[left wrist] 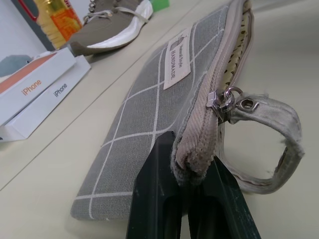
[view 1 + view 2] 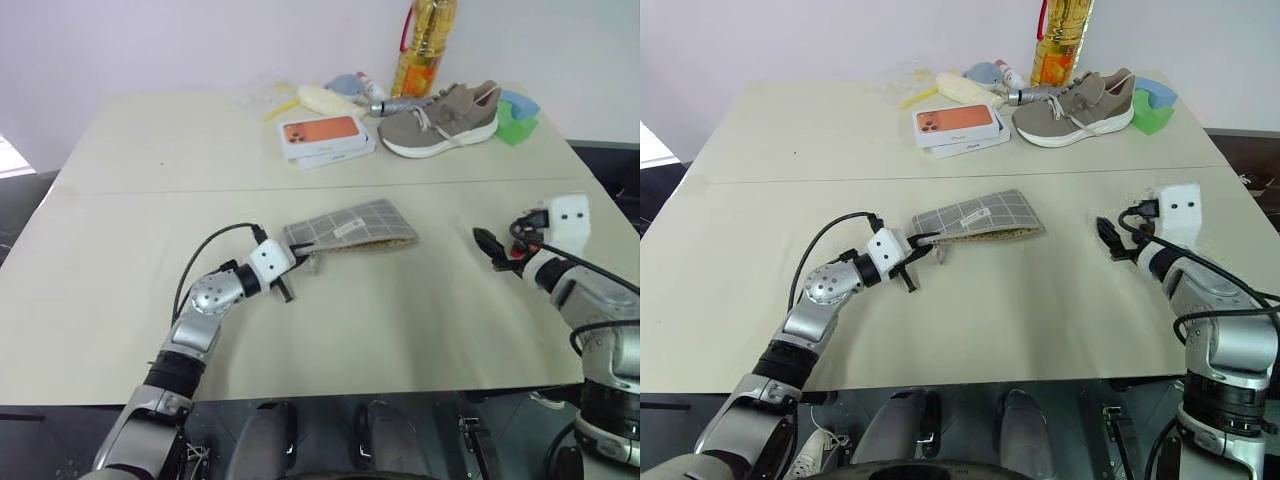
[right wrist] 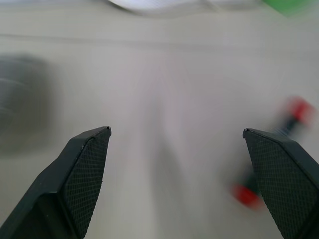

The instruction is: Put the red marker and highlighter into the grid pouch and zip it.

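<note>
The left gripper (image 1: 192, 199), nearest the camera, has its two black fingers pressed onto the end of the grid pouch (image 2: 350, 228), pinching the fabric just behind the zip slider. The table (image 2: 150, 260), broad and beige with a seam running across it, carries everything else. The pouch is held tilted near the table's middle, grey with white lines and a small white label; its zip stands open along most of the edge, showing a dotted lining, and its pull loop (image 1: 271, 144) hangs beside the pinched end. At the far edge lie a beige sneaker (image 2: 440, 120), a bottle of cooking oil (image 2: 424, 45) behind it, two stacked orange-faced phone boxes (image 2: 325, 138) and a green block (image 2: 515, 125). The right gripper (image 2: 488, 248) hovers well apart from the pouch over the table's right side, its fingers spread wide and empty. The red marker (image 3: 279, 149) lies on the table beside one of those fingers, blurred in the right wrist view.
</note>
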